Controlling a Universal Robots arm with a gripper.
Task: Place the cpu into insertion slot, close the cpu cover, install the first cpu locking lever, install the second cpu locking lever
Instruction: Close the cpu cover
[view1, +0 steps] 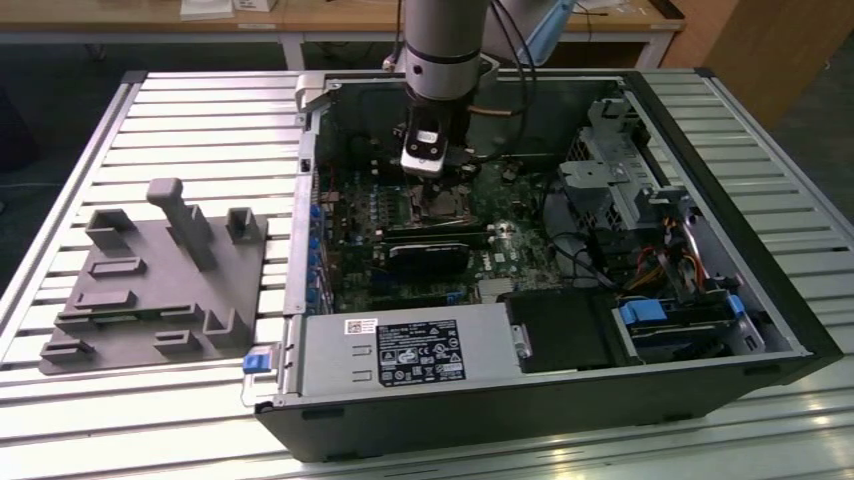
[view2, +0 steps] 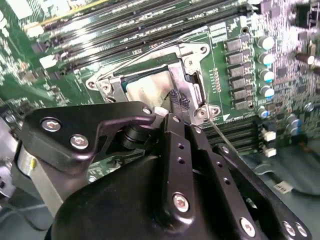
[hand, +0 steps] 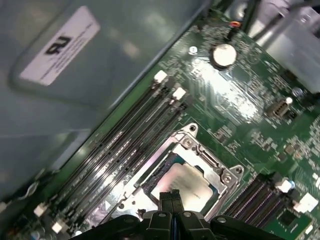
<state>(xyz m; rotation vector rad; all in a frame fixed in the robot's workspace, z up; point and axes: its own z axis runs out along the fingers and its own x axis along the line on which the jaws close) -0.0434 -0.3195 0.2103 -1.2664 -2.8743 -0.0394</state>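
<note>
Occlusion: watching remotely, I see the gripper (view2: 178, 102) body block the near side of the socket in the second wrist view. Its tips overlap one edge of the cpu (hand: 190, 184) in the first wrist view. In the exterior view the arm's wrist stands over the socket, and I cannot make out the chip there.
Unclear: a thin wire rod (view2: 220, 136) slants beside the socket. I cannot tell whether it is latched.
Pincer: clenched, fingers pressed together with nothing visible between them, at the chip's edge. I cannot tell whether they touch it.
Cpu look: small flat square with a dull silvery-grey top and a soft glare.
Cpu place: seated in the socket on the green motherboard (hand: 240, 105), near the rows of memory slots (hand: 130, 135), inside the open computer case (view1: 534, 430).
Cpu cover (hand: 206, 161): silvery frame lying flat around the chip, which shows through its window.
Facing: metal top upward. It is square, so it has no long axis, and its edges run parallel to the frame.
</note>
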